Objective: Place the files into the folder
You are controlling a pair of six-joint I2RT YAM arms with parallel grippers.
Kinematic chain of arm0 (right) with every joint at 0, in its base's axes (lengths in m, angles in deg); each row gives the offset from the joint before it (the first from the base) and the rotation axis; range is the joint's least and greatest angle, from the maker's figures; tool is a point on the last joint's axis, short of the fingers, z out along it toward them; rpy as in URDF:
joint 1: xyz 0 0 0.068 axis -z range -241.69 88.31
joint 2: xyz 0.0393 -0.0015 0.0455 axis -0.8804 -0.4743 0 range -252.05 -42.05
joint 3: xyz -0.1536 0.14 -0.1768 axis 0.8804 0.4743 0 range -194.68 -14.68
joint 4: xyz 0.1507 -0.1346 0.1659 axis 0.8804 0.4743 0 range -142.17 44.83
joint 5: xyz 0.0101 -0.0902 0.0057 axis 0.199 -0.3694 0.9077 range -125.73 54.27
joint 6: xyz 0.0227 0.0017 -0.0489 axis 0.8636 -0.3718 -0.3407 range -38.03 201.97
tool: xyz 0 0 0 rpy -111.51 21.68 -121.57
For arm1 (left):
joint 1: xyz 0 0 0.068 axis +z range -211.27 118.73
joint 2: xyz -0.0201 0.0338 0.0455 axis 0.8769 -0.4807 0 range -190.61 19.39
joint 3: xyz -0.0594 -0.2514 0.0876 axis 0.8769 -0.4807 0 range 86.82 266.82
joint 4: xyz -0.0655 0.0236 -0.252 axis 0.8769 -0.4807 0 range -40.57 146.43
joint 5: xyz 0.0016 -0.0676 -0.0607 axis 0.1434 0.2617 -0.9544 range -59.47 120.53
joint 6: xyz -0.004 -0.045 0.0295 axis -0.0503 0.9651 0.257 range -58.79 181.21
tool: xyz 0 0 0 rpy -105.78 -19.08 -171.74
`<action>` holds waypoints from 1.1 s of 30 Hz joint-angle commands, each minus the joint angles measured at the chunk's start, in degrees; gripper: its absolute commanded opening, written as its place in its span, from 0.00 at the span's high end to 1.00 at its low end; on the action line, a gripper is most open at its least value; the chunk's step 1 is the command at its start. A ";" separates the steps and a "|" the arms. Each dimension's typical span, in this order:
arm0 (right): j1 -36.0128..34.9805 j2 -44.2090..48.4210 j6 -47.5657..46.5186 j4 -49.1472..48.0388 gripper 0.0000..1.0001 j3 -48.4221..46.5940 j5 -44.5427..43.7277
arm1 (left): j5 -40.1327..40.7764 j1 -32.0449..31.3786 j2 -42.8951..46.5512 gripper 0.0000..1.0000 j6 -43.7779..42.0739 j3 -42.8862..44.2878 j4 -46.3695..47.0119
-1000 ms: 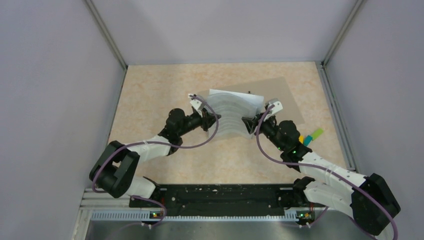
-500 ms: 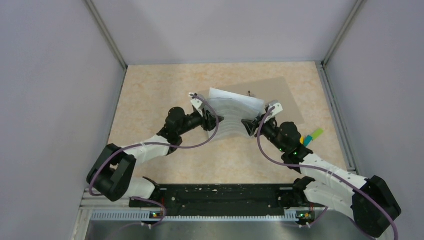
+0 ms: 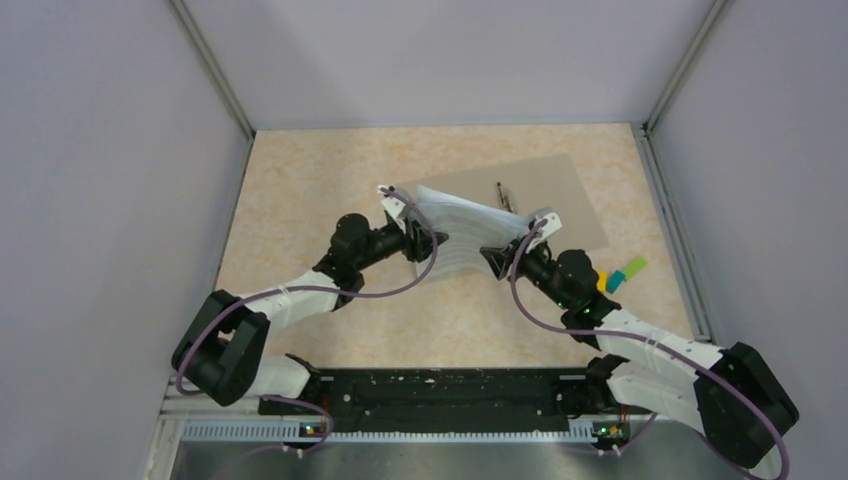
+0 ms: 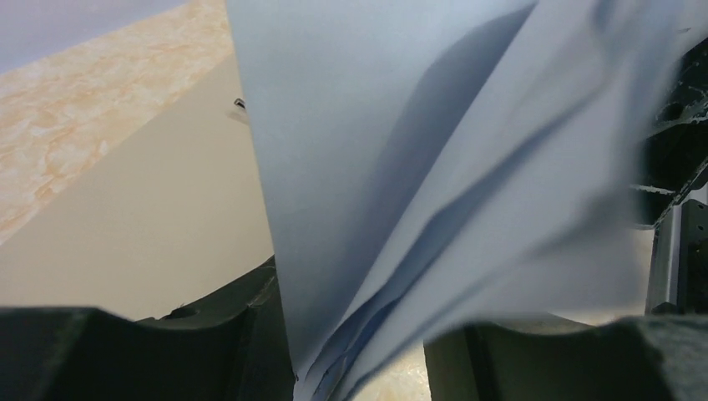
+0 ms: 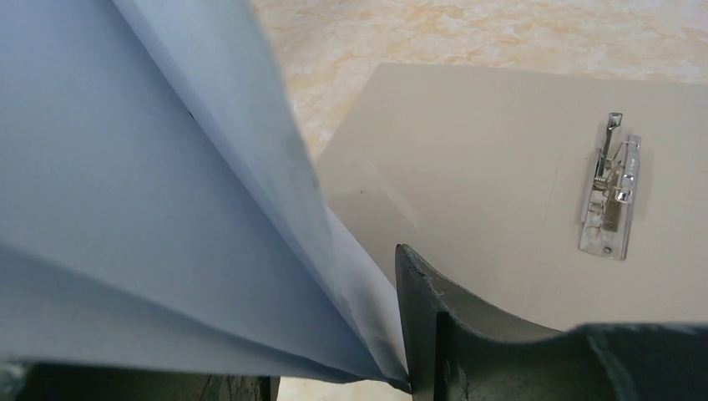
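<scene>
Right gripper (image 5: 275, 359) is part open around the files (image 5: 150, 209), with white sheets fanning up and to the left from the jaws. Their lower edges are pressing against the dark right-hand finger (image 5: 451, 334). Beyond the finger, the folder (image 5: 484, 167) is lying open and flat. A metal clip (image 5: 612, 192) is sitting on it, far right. Marbled tabletop (image 5: 467, 33) is showing farther out.

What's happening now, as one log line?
files: lifted, bowed | right hand: part open around files | left hand: around files, grip unclear | folder: lying open
</scene>
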 commanded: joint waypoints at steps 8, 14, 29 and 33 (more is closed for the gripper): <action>0.69 -2.39 0.88 -4.79 0.52 -2.16 1.31 | -0.89 -0.95 -3.12 0.48 0.37 4.31 1.96; 0.71 -2.93 1.12 -5.63 0.65 -1.97 1.16 | -1.02 -1.12 -3.89 0.48 0.56 4.60 2.09; 0.67 4.93 -2.32 18.86 1.00 -16.41 -0.64 | 8.90 -0.64 2.90 0.30 -3.52 9.68 -6.19; 0.63 5.87 -3.24 32.41 1.00 -26.09 -8.63 | 8.87 0.28 1.96 0.26 -4.78 16.95 -13.08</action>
